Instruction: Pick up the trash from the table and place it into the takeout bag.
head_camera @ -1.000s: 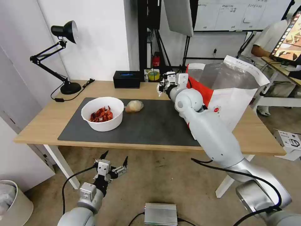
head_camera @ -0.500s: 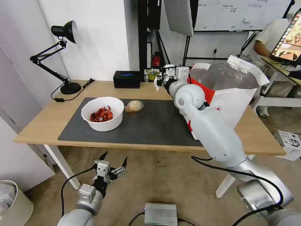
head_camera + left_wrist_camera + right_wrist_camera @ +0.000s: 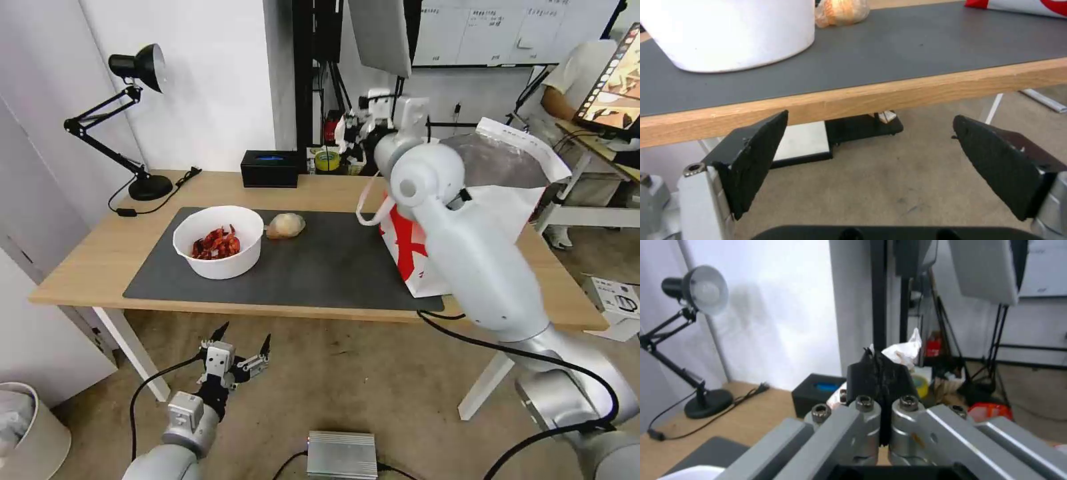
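Observation:
The white bowl (image 3: pixel 218 241) of red shells stands on the dark mat (image 3: pixel 320 267) at the table's (image 3: pixel 100 260) left. Just to the bowl's right lies the beige wrapped lump (image 3: pixel 286 225). My right gripper (image 3: pixel 353 130) is raised above the table's far edge, left of the takeout bag's (image 3: pixel 405 248) open top, and is shut on a crumpled white tissue (image 3: pixel 902 351). Below the table's front edge, my left gripper (image 3: pixel 243 343) hangs open and holds nothing. Its wrist view shows it (image 3: pixel 870 117) under the bowl (image 3: pixel 729 33), the lump (image 3: pixel 842 11) and the bag's corner (image 3: pixel 1018 5).
A black box (image 3: pixel 270 168) sits at the table's back edge beside a yellow tape roll (image 3: pixel 327 160). At the back left stands a black desk lamp (image 3: pixel 137 67). On the floor are a silver unit (image 3: pixel 342 455) and a white bin (image 3: pixel 27 427).
My right gripper has risen from beside the bag's top to well above the back edge, carrying the tissue. The bag's red-and-white front now shows. The left arm is unmoved.

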### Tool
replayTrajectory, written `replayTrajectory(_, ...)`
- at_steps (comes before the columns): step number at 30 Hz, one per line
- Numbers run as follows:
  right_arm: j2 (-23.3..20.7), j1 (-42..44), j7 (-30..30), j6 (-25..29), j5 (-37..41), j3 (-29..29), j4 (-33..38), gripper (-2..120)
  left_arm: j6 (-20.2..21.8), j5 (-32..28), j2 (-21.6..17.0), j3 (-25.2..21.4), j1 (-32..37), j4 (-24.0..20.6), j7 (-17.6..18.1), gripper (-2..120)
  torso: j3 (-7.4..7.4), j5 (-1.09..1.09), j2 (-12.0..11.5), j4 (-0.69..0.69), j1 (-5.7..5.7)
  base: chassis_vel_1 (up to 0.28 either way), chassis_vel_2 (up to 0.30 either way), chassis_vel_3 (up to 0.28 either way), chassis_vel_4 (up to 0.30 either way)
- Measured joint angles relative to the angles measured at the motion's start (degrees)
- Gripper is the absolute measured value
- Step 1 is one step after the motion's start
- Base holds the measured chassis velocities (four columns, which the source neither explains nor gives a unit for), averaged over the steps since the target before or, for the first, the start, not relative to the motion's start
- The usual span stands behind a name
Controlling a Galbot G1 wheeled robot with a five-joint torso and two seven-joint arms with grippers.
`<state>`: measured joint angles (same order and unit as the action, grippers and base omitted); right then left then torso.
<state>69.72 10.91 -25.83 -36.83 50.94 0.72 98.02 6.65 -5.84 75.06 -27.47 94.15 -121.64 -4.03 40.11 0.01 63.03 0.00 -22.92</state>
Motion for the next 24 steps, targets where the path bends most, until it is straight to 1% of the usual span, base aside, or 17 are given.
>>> replayTrajectory(5,-1.7,0.0,-1.6,-0.6,0.8,-1.3,2.9,0,-0.2,0.3,0.5,-0.3,0.7,-0.4,0.0,100,0.0,0.0,0.0,0.0,0.0,0.0,0.0,0.0,0.0)
replayTrajectory(8,-3.6,0.6,-2.3,-1.2,1.3,-3.2,5.1,0,-0.5,0.9,1.1,-0.6,1.7,-0.8,0.0,100,0.0,0.01,0.0,0.0,0.0,0.0,0.0,0.0,0.0)
replayTrajectory(9,-3.6,0.6,-2.3,-1.2,1.3,-3.2,5.1,0,-0.5,0.9,1.1,-0.6,1.7,-0.8,0.0,100,0.0,0.01,0.0,0.0,0.0,0.0,0.0,0.0,0.0)
replayTrajectory(11,-5.2,1.4,-2.7,-1.8,2.2,-5.2,6.6,0,-0.7,1.2,1.4,-0.7,2.1,-1.0,0.0,100,0.0,0.01,0.0,0.0,0.0,0.0,0.0,0.0,0.0)
replayTrajectory(15,-6.6,2.4,-3.1,-2.2,2.9,-6.6,7.6,0,-0.7,1.4,1.4,-0.6,2.1,-1.1,0.0,100,0.0,0.0,0.0,0.0,0.0,0.0,0.0,0.0,0.0)
replayTrajectory(18,-9.9,5.5,-3.5,-2.7,3.7,-9.1,9.2,0,-0.7,1.6,1.4,0.0,2.0,-1.2,0.0,100,0.0,0.0,0.0,0.0,0.0,0.0,0.0,0.0,0.0)
replayTrajectory(19,-9.9,5.5,-3.5,-2.7,3.7,-9.1,9.2,0,-0.7,1.6,1.4,0.0,2.0,-1.2,0.0,100,0.0,0.0,0.0,0.0,0.0,0.0,0.0,0.0,0.0)
replayTrajectory(21,-11.9,8.0,-4.1,-3.2,4.3,-10.7,10.0,0,-0.7,1.8,1.4,0.5,1.8,-1.1,0.0,100,0.0,0.01,0.0,-0.01,0.0,0.0,0.0,0.0,0.0)
replayTrajectory(24,-13.2,10.7,-4.7,-3.7,4.7,-12.2,10.7,0,-0.7,2.0,1.3,1.0,1.6,-1.0,0.0,100,0.0,0.01,0.0,-0.01,0.0,0.0,0.0,0.0,0.0)
